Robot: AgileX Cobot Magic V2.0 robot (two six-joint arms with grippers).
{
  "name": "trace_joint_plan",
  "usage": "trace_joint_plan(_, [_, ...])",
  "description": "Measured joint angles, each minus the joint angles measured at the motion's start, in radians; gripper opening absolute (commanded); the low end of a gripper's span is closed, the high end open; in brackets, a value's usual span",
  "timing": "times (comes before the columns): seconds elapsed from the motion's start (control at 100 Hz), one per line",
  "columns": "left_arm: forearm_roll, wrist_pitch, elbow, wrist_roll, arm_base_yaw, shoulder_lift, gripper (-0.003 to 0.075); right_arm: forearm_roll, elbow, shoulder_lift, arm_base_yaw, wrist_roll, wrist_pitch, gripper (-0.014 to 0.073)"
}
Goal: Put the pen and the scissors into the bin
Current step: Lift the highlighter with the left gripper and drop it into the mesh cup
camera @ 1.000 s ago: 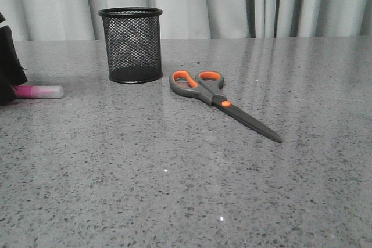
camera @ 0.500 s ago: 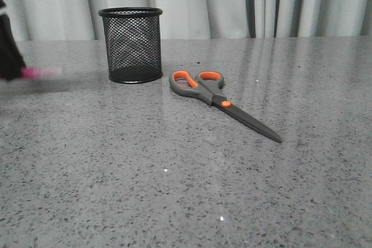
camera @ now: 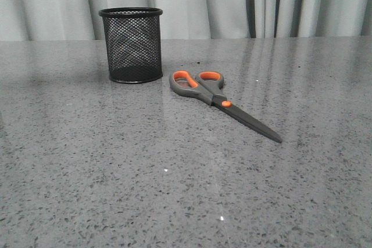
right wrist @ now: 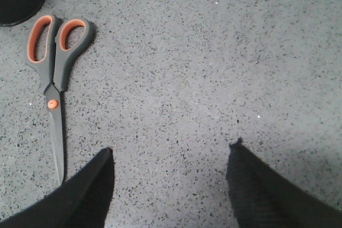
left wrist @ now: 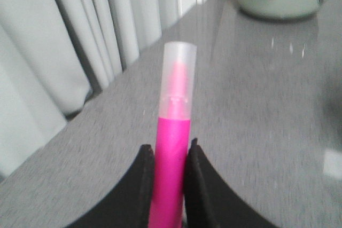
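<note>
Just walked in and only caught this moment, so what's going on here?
The left gripper is shut on the pen, a pink one with a translucent cap, held up off the table and out of the front view. The scissors lie closed on the table beside the bin, untouched. The right gripper hangs open above the table near the scissors' blade tips, holding nothing.

The pen (left wrist: 172, 153), sitting between the black fingers (left wrist: 140, 196), is showing smooth glossy magenta plastic under a frosted cap. The bin (camera: 131, 45) is looking like matt black wire mesh. The table (camera: 116, 172) is gleaming like polished speckled stone.
</note>
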Motion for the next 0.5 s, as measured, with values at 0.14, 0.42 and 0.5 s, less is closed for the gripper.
trace_joint_plan(0.14, [-0.044, -0.132, 0.000, 0.029, -0.096, 0.073, -0.0019, 0.000, 0.000, 0.000, 0.000, 0.000, 0.002, 0.0412])
trace_joint_plan(0.42, [-0.047, -0.209, 0.000, 0.039, -0.129, 0.198, -0.0019, 0.000, 0.000, 0.000, 0.000, 0.000, 0.018, 0.0412])
trace_joint_plan(0.5, [-0.045, -0.213, 0.000, 0.041, -0.127, 0.206, -0.0019, 0.000, 0.000, 0.000, 0.000, 0.000, 0.026, 0.0412])
